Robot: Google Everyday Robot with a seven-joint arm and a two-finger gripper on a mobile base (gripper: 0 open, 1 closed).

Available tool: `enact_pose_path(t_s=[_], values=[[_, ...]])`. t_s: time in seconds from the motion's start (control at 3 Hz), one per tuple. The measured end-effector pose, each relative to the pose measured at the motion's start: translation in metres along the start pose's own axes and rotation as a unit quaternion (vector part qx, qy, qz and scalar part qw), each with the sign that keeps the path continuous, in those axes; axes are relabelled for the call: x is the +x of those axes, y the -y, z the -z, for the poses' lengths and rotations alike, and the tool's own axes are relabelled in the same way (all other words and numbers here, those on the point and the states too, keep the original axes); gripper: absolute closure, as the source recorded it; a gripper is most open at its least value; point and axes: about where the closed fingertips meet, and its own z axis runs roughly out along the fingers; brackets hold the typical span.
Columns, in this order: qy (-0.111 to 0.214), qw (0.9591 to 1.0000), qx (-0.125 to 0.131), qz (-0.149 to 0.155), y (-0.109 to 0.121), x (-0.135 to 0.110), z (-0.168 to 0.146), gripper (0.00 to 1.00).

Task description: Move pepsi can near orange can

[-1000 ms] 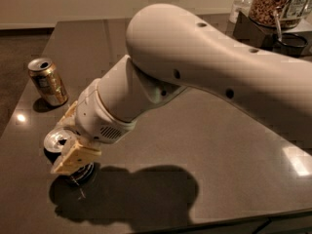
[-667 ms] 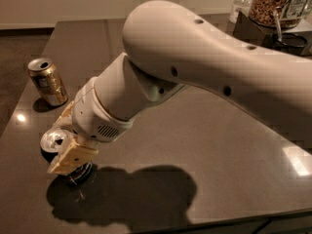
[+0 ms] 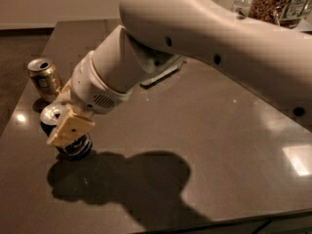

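The pepsi can [image 3: 74,145], dark blue with a silver top, sits tilted at the left front of the dark table [image 3: 204,130]. My gripper [image 3: 68,126] is shut on it, with one tan finger [image 3: 72,126] across its near side; the other finger is hidden behind the can. The can's base is at or just above the table surface. The orange can [image 3: 45,79], golden-orange with a pale label, stands upright behind and left of the pepsi can, a short gap away, near the table's left edge.
My large white arm [image 3: 209,38] spans the table from the upper right. A glass jar of brown food [image 3: 273,1] stands at the back right corner. The table's front edge runs along the bottom, and its left edge is close to both cans.
My gripper has carried the pepsi can back and slightly left, closer to the orange can. The orange can has not moved.
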Motion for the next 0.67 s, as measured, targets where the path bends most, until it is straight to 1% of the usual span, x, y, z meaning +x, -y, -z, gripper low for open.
enact_pose_path(t_s=[0.33, 0.67], values=[[0.003, 0.9998, 0.01, -0.015, 0.031, -0.005, 0.002, 1.0], [0.012, 0.9989, 0.024, -0.038, 0.064, -0.008, -0.006, 1.0]])
